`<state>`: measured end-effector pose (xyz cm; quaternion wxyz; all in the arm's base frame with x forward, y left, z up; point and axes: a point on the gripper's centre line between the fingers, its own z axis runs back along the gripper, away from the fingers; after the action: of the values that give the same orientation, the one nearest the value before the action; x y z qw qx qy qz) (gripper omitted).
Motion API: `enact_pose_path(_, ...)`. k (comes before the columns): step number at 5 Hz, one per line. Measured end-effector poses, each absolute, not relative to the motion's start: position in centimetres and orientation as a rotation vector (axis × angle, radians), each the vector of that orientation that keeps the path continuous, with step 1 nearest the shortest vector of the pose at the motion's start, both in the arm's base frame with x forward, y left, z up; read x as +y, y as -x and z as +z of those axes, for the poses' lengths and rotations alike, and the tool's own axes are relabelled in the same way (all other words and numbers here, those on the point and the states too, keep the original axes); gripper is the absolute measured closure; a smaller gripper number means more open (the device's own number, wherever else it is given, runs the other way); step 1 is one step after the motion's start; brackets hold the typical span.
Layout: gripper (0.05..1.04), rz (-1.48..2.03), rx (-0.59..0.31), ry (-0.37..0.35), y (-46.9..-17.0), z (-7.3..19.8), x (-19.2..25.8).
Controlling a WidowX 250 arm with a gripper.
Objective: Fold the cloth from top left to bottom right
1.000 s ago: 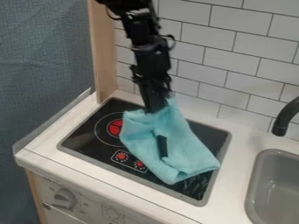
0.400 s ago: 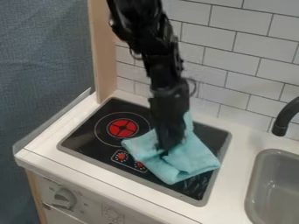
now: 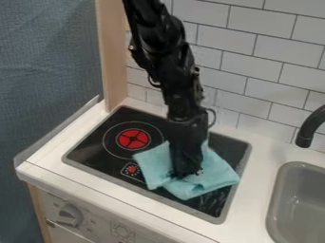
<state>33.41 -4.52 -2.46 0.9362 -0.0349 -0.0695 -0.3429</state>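
Cloth [image 3: 217, 174]: light blue, bunched, lies on the right front part of the black stove top [image 3: 95, 149]. Its long axis slants from upper left to lower right in the camera view; one corner points left, towards the controls, the other points right, towards the sink [image 3: 277, 194]. A blunt edge faces the counter front.

Gripper [image 3: 188, 171]: hangs down over the middle of the cloth, tip at the fabric. Whether it is apart, together or clamped on cloth: cannot tell.

Surroundings: red burner mark [image 3: 134, 139] up and left of the cloth, uncovered; red control mark [image 3: 131, 169] just beside its left part. Black faucet [image 3: 309, 127] at the right, tiled wall [image 3: 254, 71] behind, wooden panel [image 3: 113, 57] at the back left. The arm [image 3: 171, 61] and gripper stand in front of the cloth's upper middle and hide the folds there.

Versus 1.0 s ago: gripper is lower and further forward, from the cloth's raised upper end to its middle; that end is down, and the burner mark is no longer partly covered. Versus 0.4 s ago: the cloth's left part extends further forward, over the second red control mark
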Motion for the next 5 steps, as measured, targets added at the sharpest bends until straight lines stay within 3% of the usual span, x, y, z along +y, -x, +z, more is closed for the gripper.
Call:
enact_pose_path(1, 0.807, -0.687, -0.128, 0.072, -33.2, -2.5, -4.5)
enact_pose_path(3, 0.327, -0.659, -0.095, 0.116, -32.8, -2.1, -4.4)
enact_pose_path(4, 0.087, -0.652, -0.126, 0.129, -33.1, -0.5, -4.5)
enact_pose_path(5, 0.070, -0.642, -0.135, 0.158, -32.9, 0.9, -4.4)
